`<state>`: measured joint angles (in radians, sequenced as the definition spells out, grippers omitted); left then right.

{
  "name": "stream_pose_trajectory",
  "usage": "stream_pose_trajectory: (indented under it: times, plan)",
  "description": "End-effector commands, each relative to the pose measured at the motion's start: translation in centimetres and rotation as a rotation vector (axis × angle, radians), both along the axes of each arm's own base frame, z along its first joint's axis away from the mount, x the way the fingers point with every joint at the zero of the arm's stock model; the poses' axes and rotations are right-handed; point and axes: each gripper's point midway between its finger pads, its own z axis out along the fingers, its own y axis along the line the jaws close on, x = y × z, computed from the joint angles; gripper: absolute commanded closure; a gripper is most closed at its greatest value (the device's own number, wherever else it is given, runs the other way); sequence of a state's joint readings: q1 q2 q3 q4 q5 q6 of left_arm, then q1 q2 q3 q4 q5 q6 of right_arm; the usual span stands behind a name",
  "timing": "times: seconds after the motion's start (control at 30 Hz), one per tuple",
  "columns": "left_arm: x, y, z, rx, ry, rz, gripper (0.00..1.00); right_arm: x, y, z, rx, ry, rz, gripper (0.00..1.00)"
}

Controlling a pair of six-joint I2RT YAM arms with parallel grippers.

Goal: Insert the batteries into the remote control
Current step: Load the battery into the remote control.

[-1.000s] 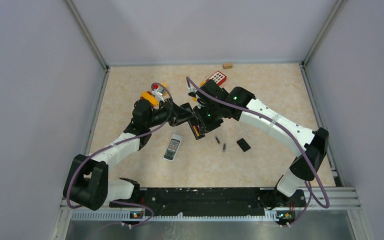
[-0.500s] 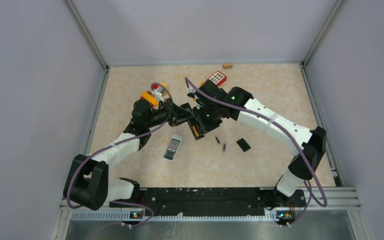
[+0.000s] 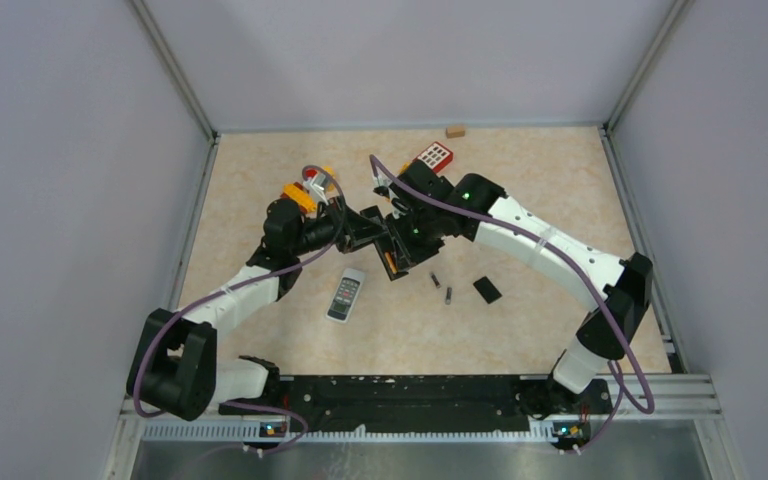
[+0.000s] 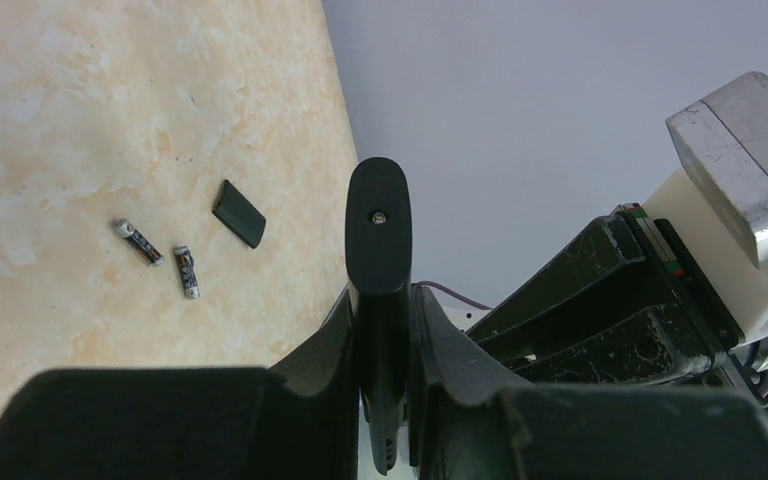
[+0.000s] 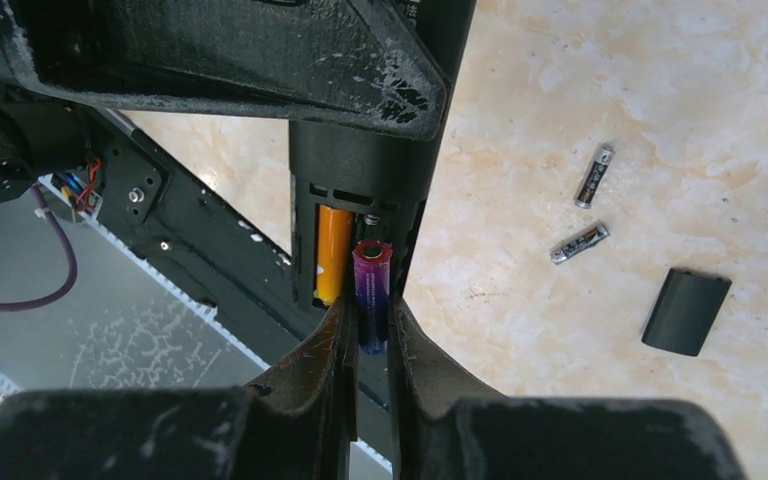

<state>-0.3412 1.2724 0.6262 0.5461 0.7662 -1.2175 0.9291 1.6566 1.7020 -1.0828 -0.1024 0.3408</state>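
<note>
My left gripper (image 3: 365,228) is shut on a black remote (image 3: 390,250) and holds it above the table; in the left wrist view the remote (image 4: 380,230) stands edge-on between the fingers. Its open compartment (image 5: 345,215) faces my right gripper (image 5: 370,320). An orange battery (image 5: 333,255) sits in one slot. My right gripper is shut on a purplish-blue battery (image 5: 371,285), held at the slot beside the orange one. Two dark grey batteries (image 5: 594,176) (image 5: 579,243) lie on the table.
The black battery cover (image 3: 487,290) lies right of the loose batteries (image 3: 441,287). A grey remote (image 3: 345,294) lies under the left arm. A red keypad device (image 3: 434,156) and a small wooden block (image 3: 454,130) sit at the back. Walls enclose the table.
</note>
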Motion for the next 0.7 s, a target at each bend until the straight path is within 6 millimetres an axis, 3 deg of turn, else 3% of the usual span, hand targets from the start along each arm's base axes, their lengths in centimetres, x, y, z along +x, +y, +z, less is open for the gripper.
stream_pose_trajectory:
  times: [0.0,0.17,0.67]
  plan:
    - [0.6,0.5,1.1,0.004,-0.110,0.043,1.00,-0.9,1.0,2.2,0.075,0.004,0.034,0.93]
    - [0.8,0.7,0.7,0.017,-0.126,0.063,1.00,-1.0,1.2,2.3,0.078,0.017,0.028,0.92]
    - [0.2,0.5,1.6,-0.025,-0.118,0.032,1.00,0.4,1.0,0.3,0.007,0.006,-0.014,0.87]
